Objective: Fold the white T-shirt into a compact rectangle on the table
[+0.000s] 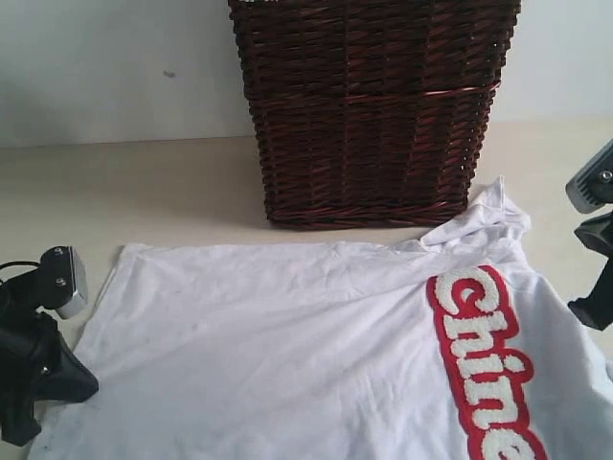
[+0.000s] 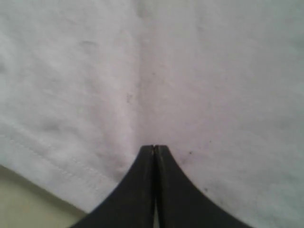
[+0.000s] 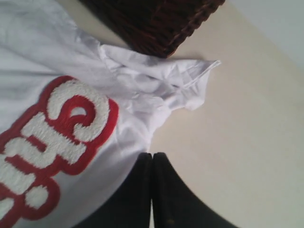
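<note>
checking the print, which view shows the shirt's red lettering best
Exterior view: the lettering reads "Chine" on the white T-shirt. Right wrist view shows fewer letters, closer; left wrist view shows only plain cloth.

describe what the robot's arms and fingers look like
Both arms are matte black. The left arm carries a silver-grey box with small screws, and what looks like a thin black cable beside it; the right arm has a similar box. The left fingers and right fingers are plain black, wide at the base, curving to narrow tips, with no markings.
</note>
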Available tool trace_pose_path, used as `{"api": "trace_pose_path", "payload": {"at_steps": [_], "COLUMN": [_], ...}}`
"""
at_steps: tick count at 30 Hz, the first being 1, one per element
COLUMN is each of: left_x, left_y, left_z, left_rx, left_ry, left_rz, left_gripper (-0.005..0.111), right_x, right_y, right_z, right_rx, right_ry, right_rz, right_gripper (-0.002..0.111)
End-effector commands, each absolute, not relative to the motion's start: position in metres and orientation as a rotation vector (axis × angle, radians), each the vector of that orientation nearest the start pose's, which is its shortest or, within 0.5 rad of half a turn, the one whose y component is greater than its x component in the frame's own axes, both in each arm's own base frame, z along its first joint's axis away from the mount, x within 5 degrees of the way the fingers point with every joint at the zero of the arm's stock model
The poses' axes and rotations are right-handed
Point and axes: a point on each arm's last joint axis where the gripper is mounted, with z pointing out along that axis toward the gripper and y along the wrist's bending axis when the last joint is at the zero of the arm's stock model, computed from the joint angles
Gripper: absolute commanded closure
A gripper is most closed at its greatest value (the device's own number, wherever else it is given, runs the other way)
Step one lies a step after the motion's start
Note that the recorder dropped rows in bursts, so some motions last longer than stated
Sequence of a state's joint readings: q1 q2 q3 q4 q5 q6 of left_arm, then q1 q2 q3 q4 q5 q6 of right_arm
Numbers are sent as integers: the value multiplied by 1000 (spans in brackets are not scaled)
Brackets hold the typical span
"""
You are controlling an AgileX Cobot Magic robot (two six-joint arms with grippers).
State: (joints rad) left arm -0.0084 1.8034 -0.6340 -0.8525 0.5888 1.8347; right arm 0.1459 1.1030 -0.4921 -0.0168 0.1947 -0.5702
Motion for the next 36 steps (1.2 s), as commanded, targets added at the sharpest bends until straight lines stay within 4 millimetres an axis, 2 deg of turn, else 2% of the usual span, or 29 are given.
{"api": "trace_pose_path", "payload": {"at_steps": [1, 5, 7, 9, 13, 17, 20, 23, 26, 27, 31, 34, 36], "left_x": [251, 259, 263, 269, 277, 276, 274, 273, 272, 272, 273, 275, 275], "left_y": [-23, -40, -52, -60, -70, -77, -81, -84, -85, -86, -86, -86, -85], "left_z": [87, 125, 146, 153, 137, 118, 114, 115, 115, 115, 102, 87, 82], "left_rx": [1619, 1468, 1428, 1407, 1449, 1488, 1481, 1479, 1477, 1482, 1508, 1527, 1521], "left_ry": [2384, 2306, 2181, 2085, 2081, 2106, 2125, 2124, 2122, 2121, 2146, 2183, 2206], "left_rz": [-252, -485, -618, -632, -550, -604, -646, -683, -692, -694, -668, -624, -631], "left_gripper": [107, 107, 107, 107, 107, 107, 107, 107, 107, 107, 107, 107, 107], "right_x": [207, 207, 207, 207, 211, 213, 213, 208, 206, 207, 208, 211, 212], "right_y": [30, 30, 31, 31, 31, 29, 17, -7, -17, -16, -16, -13, -12], "right_z": [234, 233, 233, 229, 208, 187, 180, 176, 176, 174, 163, 157, 153], "right_rx": [-770, -761, -722, -707, -751, -738, -544, -297, -152, -158, -214, -140, -112], "right_ry": [2079, 2088, 2105, 2138, 2276, 2425, 2539, 2653, 2683, 2687, 2735, 2751, 2768], "right_rz": [-231, -224, -199, -182, -155, -120, -92, -106, -82, -68, -60, -8, 24], "right_gripper": [108, 108, 108, 108, 108, 108, 108, 108, 108, 107, 92, 82, 80]}}
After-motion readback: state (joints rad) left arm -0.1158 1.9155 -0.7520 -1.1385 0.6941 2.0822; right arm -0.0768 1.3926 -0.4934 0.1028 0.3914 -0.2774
